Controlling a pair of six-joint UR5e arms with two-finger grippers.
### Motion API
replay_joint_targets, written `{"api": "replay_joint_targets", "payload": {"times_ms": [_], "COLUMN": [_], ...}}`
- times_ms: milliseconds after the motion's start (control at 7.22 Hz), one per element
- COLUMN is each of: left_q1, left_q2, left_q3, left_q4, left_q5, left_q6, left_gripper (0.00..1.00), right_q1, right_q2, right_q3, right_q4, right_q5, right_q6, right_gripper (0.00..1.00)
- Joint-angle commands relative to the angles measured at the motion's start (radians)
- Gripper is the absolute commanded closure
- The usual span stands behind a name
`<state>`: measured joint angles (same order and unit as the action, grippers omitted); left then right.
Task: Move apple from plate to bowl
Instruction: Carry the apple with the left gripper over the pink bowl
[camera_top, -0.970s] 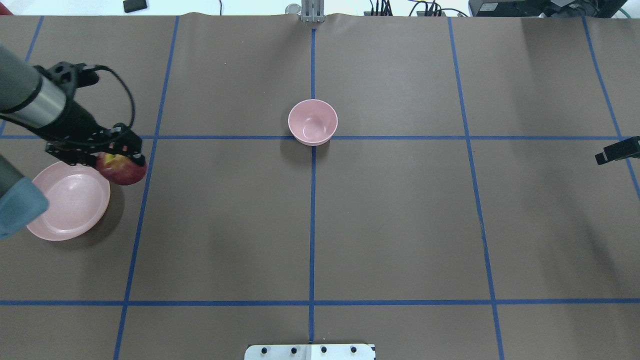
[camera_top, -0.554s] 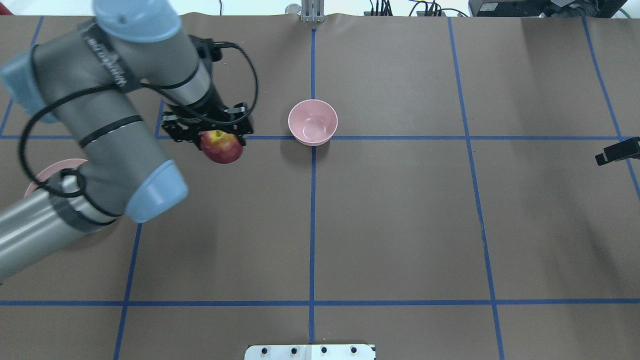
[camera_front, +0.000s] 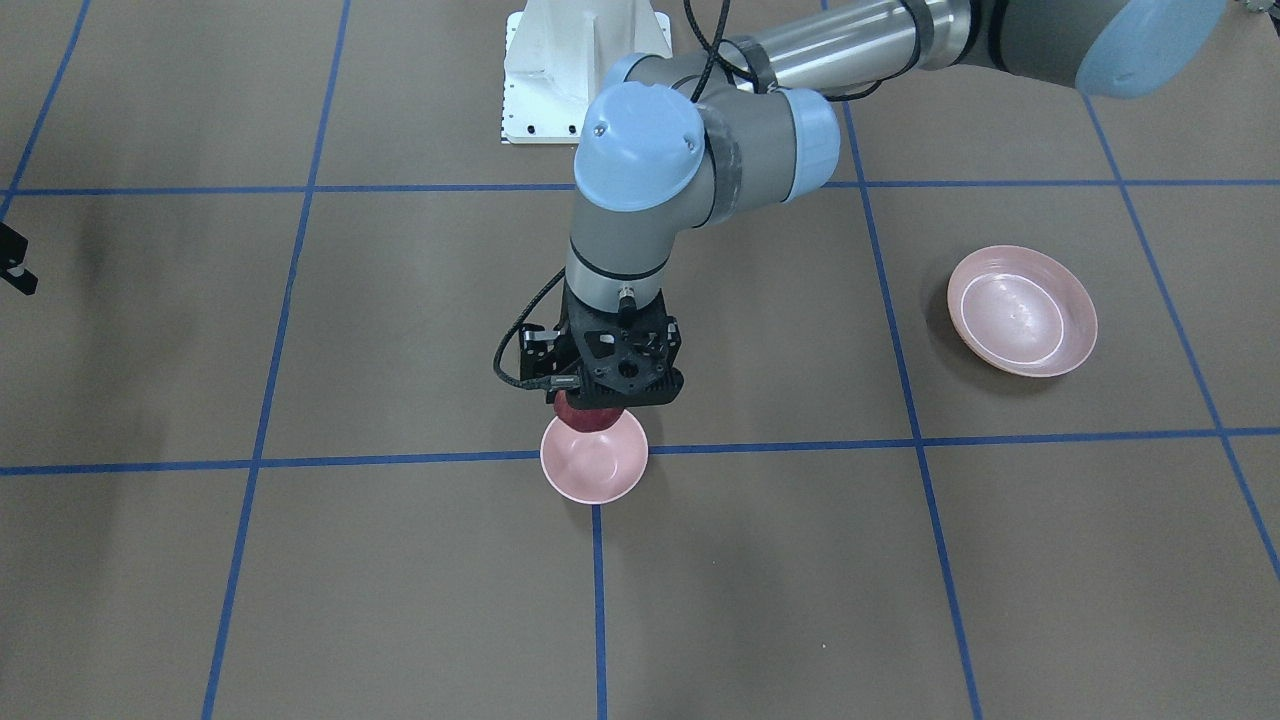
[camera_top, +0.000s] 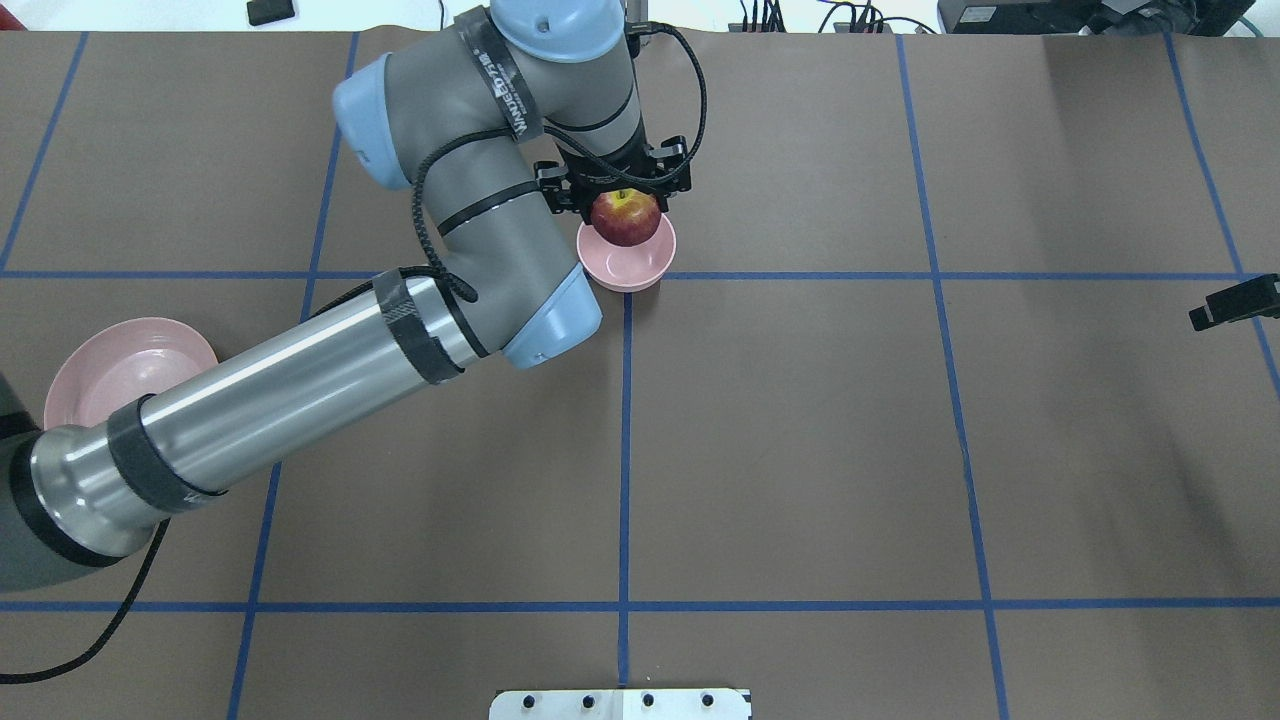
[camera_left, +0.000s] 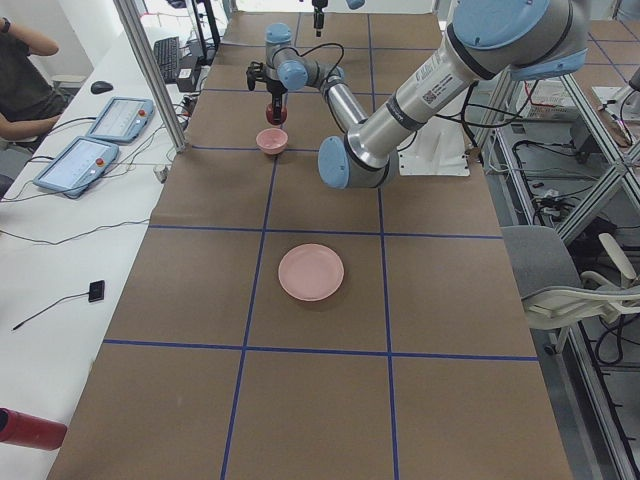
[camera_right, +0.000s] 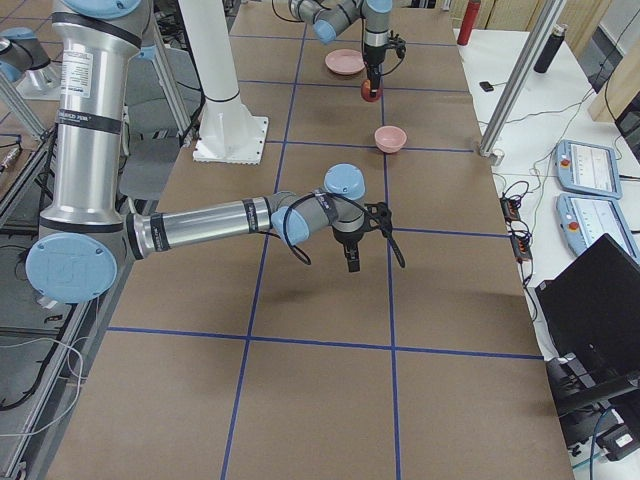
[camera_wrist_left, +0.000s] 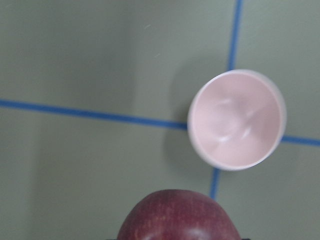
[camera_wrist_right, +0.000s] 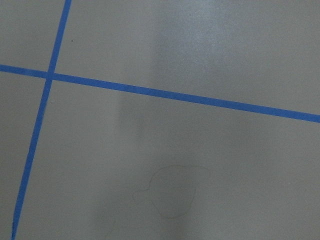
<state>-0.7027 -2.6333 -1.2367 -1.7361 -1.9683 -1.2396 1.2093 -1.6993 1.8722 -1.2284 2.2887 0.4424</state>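
Note:
My left gripper (camera_top: 624, 203) is shut on the dark-red apple (camera_top: 625, 222) and holds it in the air just over the near rim of the small pink bowl (camera_top: 630, 268). The left wrist view shows the apple (camera_wrist_left: 177, 218) at the bottom edge and the empty bowl (camera_wrist_left: 236, 120) below it, up and to the right. The front view shows the apple (camera_front: 583, 416) under the gripper, over the bowl (camera_front: 594, 465). The shallow pink plate (camera_top: 105, 368) lies empty at the table's left, partly behind my left arm. My right gripper (camera_top: 1235, 301) hangs at the right edge; its jaws are unclear.
The brown table cover carries a grid of blue tape lines (camera_top: 624, 450). The white robot base plate (camera_top: 620, 704) sits at the near edge. An aluminium post (camera_top: 622, 24) stands at the far edge behind the bowl. My left arm (camera_top: 300, 370) stretches across the left half.
My left arm has swung right with the apple, from beside the plate to above the bowl. The plate is left empty. The right gripper has not moved.

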Motion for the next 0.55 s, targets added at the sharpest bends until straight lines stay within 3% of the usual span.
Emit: {"api": "replay_joint_targets", "payload": {"times_ms": [0, 277, 416], "left_q1": [0.002, 0.002, 0.006], "left_q2": [-0.030, -0.008, -0.002], "left_q3": [0.091, 0.095, 0.133], "left_q4": [-0.074, -0.079, -0.150], "left_q5": [0.006, 0.003, 0.006], "left_q6": [0.053, 0.094, 0.083], "left_gripper": [1.00, 1.00, 1.00], "right_q1": [-0.002, -0.004, -0.005], "right_q2": [0.006, 0.007, 0.007], "right_q3": [-0.011, -0.014, -0.015], "right_q4": [0.001, 0.001, 0.003], "right_q5": [0.000, 0.000, 0.000], "right_q6": [0.002, 0.002, 0.004], "right_gripper": [0.00, 0.00, 0.00]}}
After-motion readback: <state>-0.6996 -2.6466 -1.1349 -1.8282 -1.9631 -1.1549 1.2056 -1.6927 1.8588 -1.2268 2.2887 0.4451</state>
